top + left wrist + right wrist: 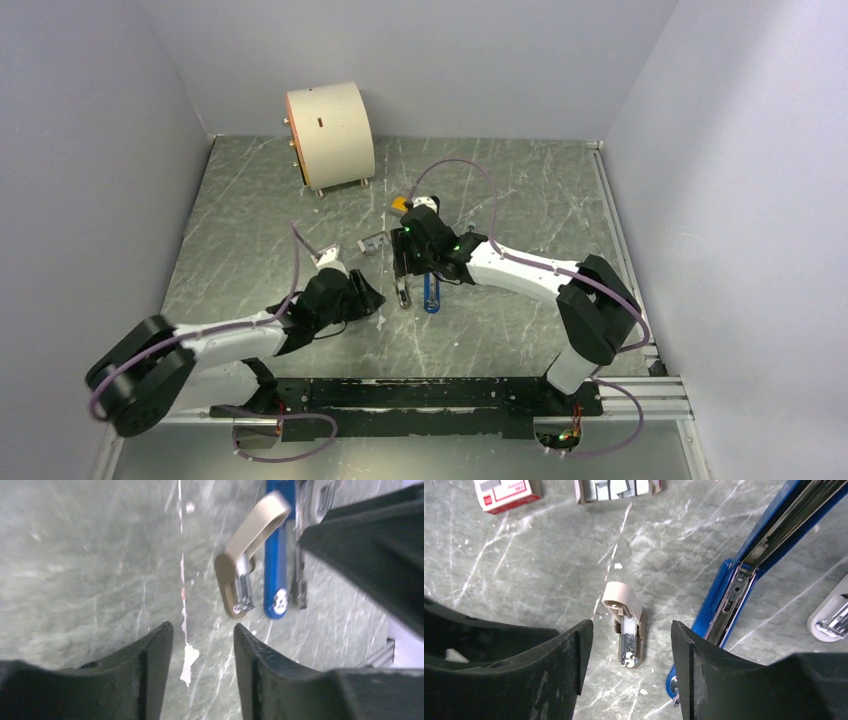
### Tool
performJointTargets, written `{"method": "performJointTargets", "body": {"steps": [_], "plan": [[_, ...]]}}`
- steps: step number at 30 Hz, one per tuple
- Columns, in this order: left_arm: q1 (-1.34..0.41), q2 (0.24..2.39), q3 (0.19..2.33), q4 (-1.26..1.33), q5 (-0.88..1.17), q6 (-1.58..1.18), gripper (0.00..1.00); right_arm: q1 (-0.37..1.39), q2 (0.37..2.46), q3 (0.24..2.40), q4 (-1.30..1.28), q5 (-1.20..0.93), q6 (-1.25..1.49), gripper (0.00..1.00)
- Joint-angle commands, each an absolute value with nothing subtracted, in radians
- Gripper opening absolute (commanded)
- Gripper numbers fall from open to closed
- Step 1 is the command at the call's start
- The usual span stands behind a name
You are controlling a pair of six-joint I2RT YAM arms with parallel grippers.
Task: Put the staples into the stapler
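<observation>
Both arms [520,272] have white links, black joints and looping purple cables [470,163].

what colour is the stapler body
Blue. The stapler shows best in the right wrist view.

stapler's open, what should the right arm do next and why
Probably send the right gripper forward to the staples ahead of it and pinch one strip: its jaws stand open and empty, and the blue stapler lies open with its channel showing.
</observation>
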State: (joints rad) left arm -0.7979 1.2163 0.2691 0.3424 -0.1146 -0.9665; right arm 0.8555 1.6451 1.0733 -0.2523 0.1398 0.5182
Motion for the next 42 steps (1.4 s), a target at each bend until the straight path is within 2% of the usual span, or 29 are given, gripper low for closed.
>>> {"method": "performJointTargets", "body": {"steps": [1, 9, 12, 16, 19, 22, 25, 28, 33, 42], "plan": [[-0.802, 1.024, 0.423, -0.030, -0.355, -0.853, 0.58, 0.849, 1.621, 1.124, -0.263, 0.189, 0.467, 0.64], [-0.801, 0.884, 0.703, -0.355, -0.646, -0.704, 0.78, 0.879, 1.653, 1.120, -0.270, 0.214, 0.455, 0.67], [-0.800, 0.872, 0.800, -0.442, -0.751, -0.667, 0.83, 0.879, 1.655, 1.137, -0.258, 0.190, 0.451, 0.62], [-0.800, 0.838, 0.883, -0.492, -0.837, -0.618, 0.83, 0.879, 1.718, 1.245, -0.310, 0.182, 0.430, 0.43], [-0.801, 0.797, 0.894, -0.480, -0.861, -0.548, 0.83, 0.881, 1.792, 1.340, -0.320, 0.184, 0.397, 0.36], [-0.801, 0.764, 0.896, -0.485, -0.874, -0.518, 0.84, 0.881, 1.880, 1.438, -0.332, 0.197, 0.361, 0.36], [-0.801, 0.754, 0.922, -0.499, -0.858, -0.484, 0.84, 0.881, 1.963, 1.531, -0.337, 0.208, 0.319, 0.43], [-0.801, 0.765, 0.961, -0.539, -0.856, -0.444, 0.84, 0.879, 2.057, 1.623, -0.369, 0.189, 0.274, 0.46], [-0.801, 0.757, 0.963, -0.602, -0.857, -0.426, 0.85, 0.878, 2.147, 1.687, -0.389, 0.254, 0.259, 0.37], [-0.800, 0.728, 0.914, -0.593, -0.884, -0.429, 0.87, 0.860, 2.208, 1.708, -0.383, 0.241, 0.271, 0.35]]}}
